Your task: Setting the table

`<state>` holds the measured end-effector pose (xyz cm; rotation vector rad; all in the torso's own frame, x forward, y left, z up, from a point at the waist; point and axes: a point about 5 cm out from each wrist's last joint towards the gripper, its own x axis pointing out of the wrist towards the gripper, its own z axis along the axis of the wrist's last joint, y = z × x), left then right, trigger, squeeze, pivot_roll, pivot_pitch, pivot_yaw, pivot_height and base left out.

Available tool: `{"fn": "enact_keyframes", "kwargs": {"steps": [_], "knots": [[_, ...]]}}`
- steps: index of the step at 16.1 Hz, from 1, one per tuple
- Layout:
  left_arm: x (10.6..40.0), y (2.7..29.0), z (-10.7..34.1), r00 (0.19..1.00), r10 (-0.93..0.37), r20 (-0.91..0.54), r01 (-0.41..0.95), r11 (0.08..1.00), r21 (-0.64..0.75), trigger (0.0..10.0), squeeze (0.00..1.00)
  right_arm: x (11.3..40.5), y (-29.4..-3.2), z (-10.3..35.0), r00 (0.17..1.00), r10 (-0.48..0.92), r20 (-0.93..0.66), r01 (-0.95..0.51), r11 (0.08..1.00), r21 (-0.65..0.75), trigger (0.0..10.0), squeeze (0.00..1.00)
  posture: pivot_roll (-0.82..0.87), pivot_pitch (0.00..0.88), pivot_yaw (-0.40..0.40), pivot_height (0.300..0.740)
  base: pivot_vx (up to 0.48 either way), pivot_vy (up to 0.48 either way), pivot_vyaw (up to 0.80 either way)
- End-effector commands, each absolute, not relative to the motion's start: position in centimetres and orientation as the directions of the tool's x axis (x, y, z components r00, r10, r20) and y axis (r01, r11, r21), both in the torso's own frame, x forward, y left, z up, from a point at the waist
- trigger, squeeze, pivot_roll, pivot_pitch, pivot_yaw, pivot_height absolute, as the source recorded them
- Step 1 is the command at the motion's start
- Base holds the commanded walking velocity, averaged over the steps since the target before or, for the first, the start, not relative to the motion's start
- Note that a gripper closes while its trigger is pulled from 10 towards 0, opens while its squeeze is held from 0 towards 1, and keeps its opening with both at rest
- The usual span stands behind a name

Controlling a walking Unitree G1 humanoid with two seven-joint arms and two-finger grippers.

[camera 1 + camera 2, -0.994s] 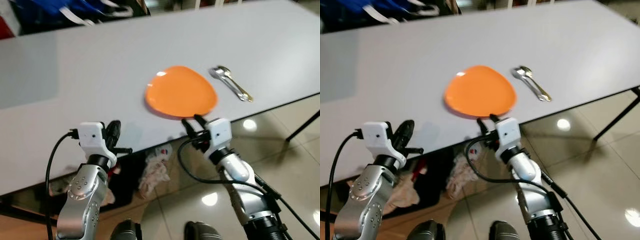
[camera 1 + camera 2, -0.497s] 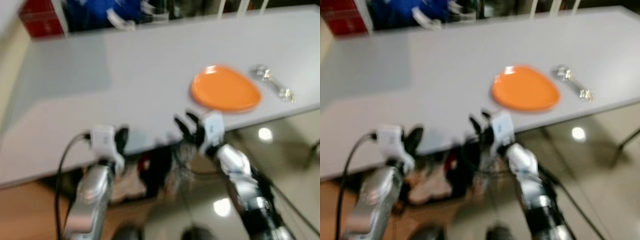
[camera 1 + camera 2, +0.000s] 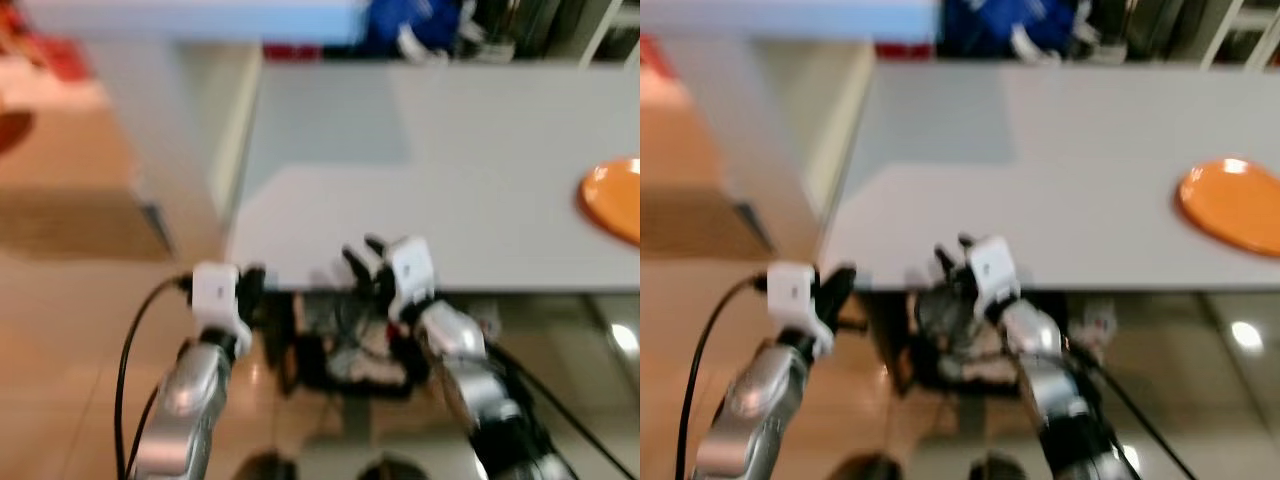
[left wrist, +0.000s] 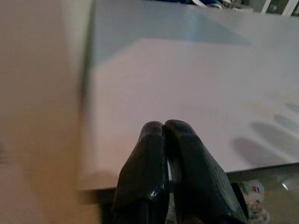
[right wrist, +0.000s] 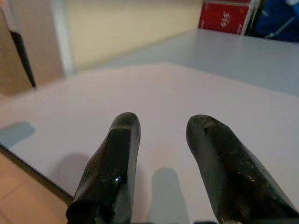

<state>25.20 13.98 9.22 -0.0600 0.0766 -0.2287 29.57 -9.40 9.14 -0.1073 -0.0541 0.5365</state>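
Left pincer (image 4: 163, 140): clenched, nothing between the fingers, held at the near edge of the bench (image 3: 420, 190). Right pincer (image 5: 163, 149): released, empty, fingers spread just over the same near edge. Views blurred. Orange plate (image 3: 1232, 205) lies flat on the bench, far off to the right, well apart from both pincers. Judgement: plate looks rigid, light, smooth and likely slippery; best hold is a pinch on the rim nearest the bench edge.

Two silver arms carry white wrist blocks, trailing black cables, ending in the left gripper (image 3: 262, 292) and right gripper (image 3: 362, 262), each black-fingered.
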Motion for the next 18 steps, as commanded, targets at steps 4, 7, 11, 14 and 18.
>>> {"fn": "enact_keyframes", "kwargs": {"steps": [4, 7, 11, 14, 18], "knots": [[25.7, 14.3, 10.3, 0.972, -0.234, -0.029, 0.233, 0.972, -0.033, 10.0, 0.00, 30.2, -8.9, 10.1, 0.866, 0.495, 0.064, -0.482, 0.863, -0.154, 10.0, 0.00, -0.09, 0.065, 0.026, 0.740, 0.000, 0.480, 0.00], [25.9, 14.3, 10.8, 0.971, -0.239, -0.013, 0.238, 0.971, -0.028, 10.0, 0.00, 30.4, -8.8, 10.3, 0.869, 0.490, 0.075, -0.475, 0.866, -0.158, 10.0, 0.00, -0.09, 0.066, 0.027, 0.740, 0.000, 0.480, 0.00], [26.2, 14.1, 11.3, 0.969, -0.247, 0.006, 0.247, 0.969, -0.027, 10.0, 0.00, 30.7, -8.6, 10.9, 0.872, 0.480, 0.098, -0.463, 0.873, -0.154, 10.0, 0.00, -0.09, 0.064, 0.024, 0.740, 0.000, 0.480, 0.00], [26.1, 14.0, 11.7, 0.968, -0.245, 0.048, 0.248, 0.967, -0.055, 10.0, 0.00, 31.1, -8.9, 11.4, 0.880, 0.459, 0.123, -0.454, 0.889, -0.062, 10.0, 1.00, -0.09, 0.062, 0.023, 0.740, 0.000, 0.320, 0.00], [25.8, 14.3, 12.8, 0.962, -0.249, 0.112, 0.256, 0.965, -0.054, 10.0, 0.00, 31.6, -9.1, 12.7, 0.889, 0.429, 0.163, -0.435, 0.901, 0.000, 10.0, 1.00, -0.09, 0.063, 0.022, 0.740, 0.000, 0.000, 0.00]]}}
